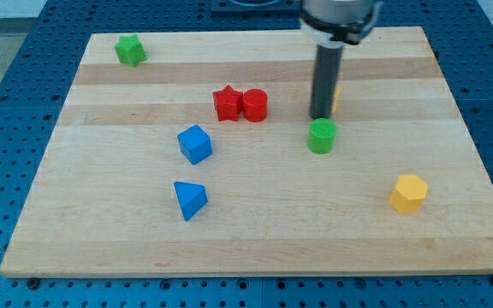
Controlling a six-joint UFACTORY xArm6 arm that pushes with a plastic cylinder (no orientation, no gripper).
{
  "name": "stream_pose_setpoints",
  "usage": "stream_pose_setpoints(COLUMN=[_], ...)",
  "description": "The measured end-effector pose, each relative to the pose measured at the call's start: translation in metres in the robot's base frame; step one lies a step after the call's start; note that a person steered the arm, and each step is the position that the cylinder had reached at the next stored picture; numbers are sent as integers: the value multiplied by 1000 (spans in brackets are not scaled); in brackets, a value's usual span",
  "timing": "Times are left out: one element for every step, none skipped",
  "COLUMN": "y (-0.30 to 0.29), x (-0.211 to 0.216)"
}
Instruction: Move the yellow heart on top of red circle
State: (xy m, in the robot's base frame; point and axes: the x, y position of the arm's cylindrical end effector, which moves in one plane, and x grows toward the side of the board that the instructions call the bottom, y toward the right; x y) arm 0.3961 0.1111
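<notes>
Yellow heart (336, 98) is the piece to shift, and only a thin sliver of it peeks out at the view's right of the rod, so its shape cannot really be made out; I take it for the heart because the other yellow piece is plainly six-sided. There is no claw on this arm, nothing that opens or closes and nothing held: the rod simply ends in my tip (320, 117), which stands against or just beside that yellow sliver, on its view-left side.

Judging by this, the step in hand is the approach to the heart, not yet the push. The red circle (255, 104) lies to the view's left of my tip, well apart, touching the red star (227, 103) on its far side. The next move seems to call for getting round to the heart's view-right side, then driving it leftward to the circle.

Just below my tip sits the green cylinder (321, 136), close enough to get clipped. Further out on the bench (101, 222) lie the blue cube (194, 144), blue triangle (189, 199), yellow hexagon (408, 192) and green star (130, 50).
</notes>
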Motion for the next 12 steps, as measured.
stream_pose_setpoints(y=[16, -6, -40, -53, -62, -82, -90, -90, -117, -127, -153, -168], x=[-9, -56, -98, -92, -97, -105, -95, -94, -91, -84, -99, -115])
